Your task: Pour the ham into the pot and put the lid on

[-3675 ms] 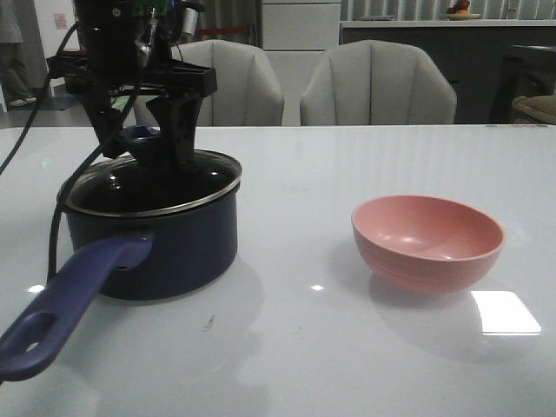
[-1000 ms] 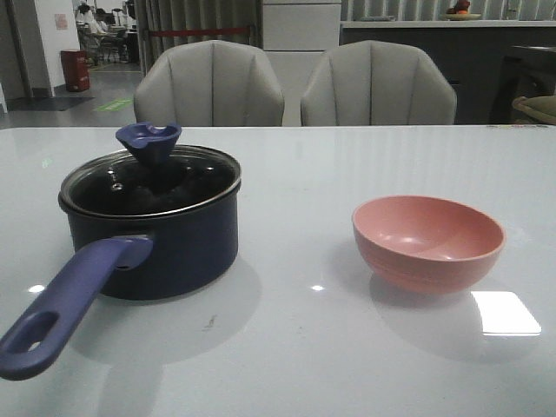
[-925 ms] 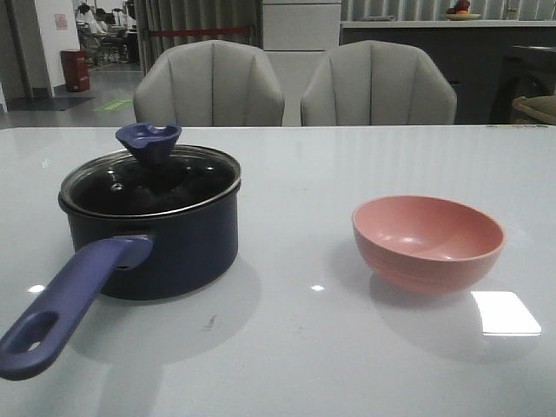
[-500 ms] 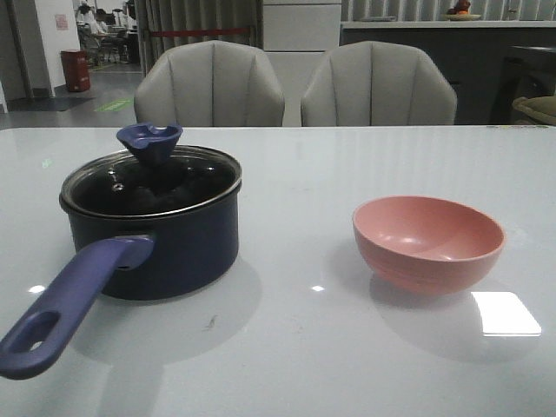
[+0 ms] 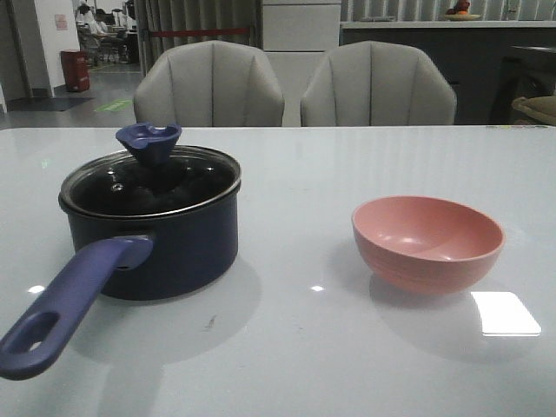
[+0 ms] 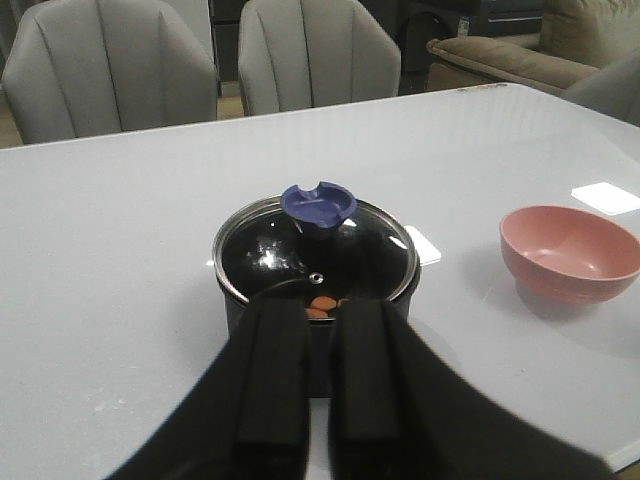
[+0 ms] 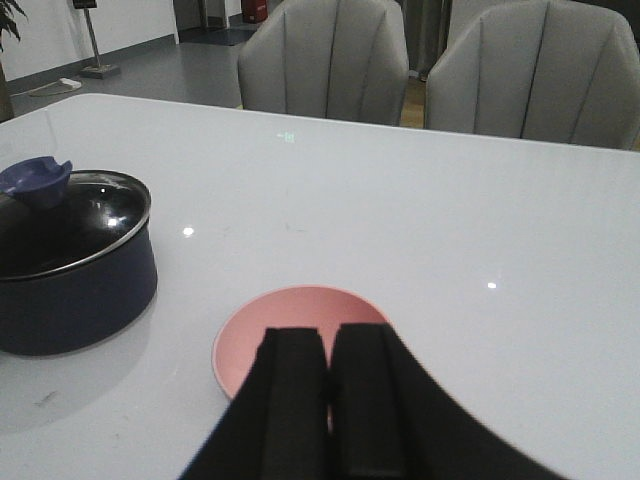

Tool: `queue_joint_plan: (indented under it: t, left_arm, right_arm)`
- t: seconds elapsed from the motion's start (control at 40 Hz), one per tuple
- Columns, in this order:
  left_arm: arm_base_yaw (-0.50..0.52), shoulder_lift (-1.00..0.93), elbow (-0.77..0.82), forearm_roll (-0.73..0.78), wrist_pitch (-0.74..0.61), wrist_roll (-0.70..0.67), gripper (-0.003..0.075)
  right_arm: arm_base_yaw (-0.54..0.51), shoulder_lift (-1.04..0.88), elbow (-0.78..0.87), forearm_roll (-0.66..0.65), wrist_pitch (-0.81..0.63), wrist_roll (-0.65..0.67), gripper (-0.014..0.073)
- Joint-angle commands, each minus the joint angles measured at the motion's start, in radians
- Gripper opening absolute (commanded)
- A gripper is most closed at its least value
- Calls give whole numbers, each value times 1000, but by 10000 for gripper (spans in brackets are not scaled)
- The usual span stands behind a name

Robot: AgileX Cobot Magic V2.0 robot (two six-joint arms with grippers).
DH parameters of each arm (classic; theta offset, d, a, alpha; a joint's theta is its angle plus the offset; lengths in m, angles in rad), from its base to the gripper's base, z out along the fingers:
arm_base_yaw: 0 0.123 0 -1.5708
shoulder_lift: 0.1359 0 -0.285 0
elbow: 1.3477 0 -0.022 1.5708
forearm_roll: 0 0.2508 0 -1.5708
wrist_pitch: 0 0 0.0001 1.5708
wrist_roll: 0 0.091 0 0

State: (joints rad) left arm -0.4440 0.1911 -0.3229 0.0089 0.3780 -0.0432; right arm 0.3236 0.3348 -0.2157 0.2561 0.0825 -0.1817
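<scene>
The white table (image 5: pixel 347 347) is spreading wide under everything, two grey chairs (image 5: pixel 208 82) sitting behind it. The pot (image 5: pixel 165 243) is standing on the table's left side, its long handle (image 5: pixel 69 304) pointing toward the camera. The lid (image 5: pixel 152 184) is sitting flat on the pot's rim, knob (image 5: pixel 148 141) up. The pink bowl (image 5: pixel 427 241) is resting well apart to the right. Through the glass, orange ham (image 6: pixel 322 304) is showing inside the pot. The left gripper (image 6: pixel 315 390) is hovering pinched together, grasping nothing; the right gripper (image 7: pixel 328 400) is likewise closed and empty, drawn back from the bowl.
</scene>
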Motion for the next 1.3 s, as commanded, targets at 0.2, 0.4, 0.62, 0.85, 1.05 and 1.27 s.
queue_joint_plan:
  t: [0.2, 0.4, 0.62, 0.85, 1.05, 1.27]
  left_arm:
    - [-3, 9, -26, -9, -82, 0, 132]
    - [-3, 9, -24, -9, -86, 0, 132]
    - [117, -19, 99, 1, -245, 0, 132]
    - [368, -146, 242, -9, -326, 0, 132]
    - [450, -216, 323, -21, -367, 0, 132]
    - [444, -214, 349, -21, -390, 0, 132]
  right_arm:
    - [-1, 3, -28, 2, -82, -8, 161]
    - [-1, 3, -28, 2, -82, -8, 161]
    - [-1, 3, -28, 2, -82, -8, 161]
    - [-1, 3, -28, 2, -82, -8, 161]
    - [-1, 3, -28, 2, -82, -8, 161]
    - [-1, 3, -28, 2, -82, -8, 161]
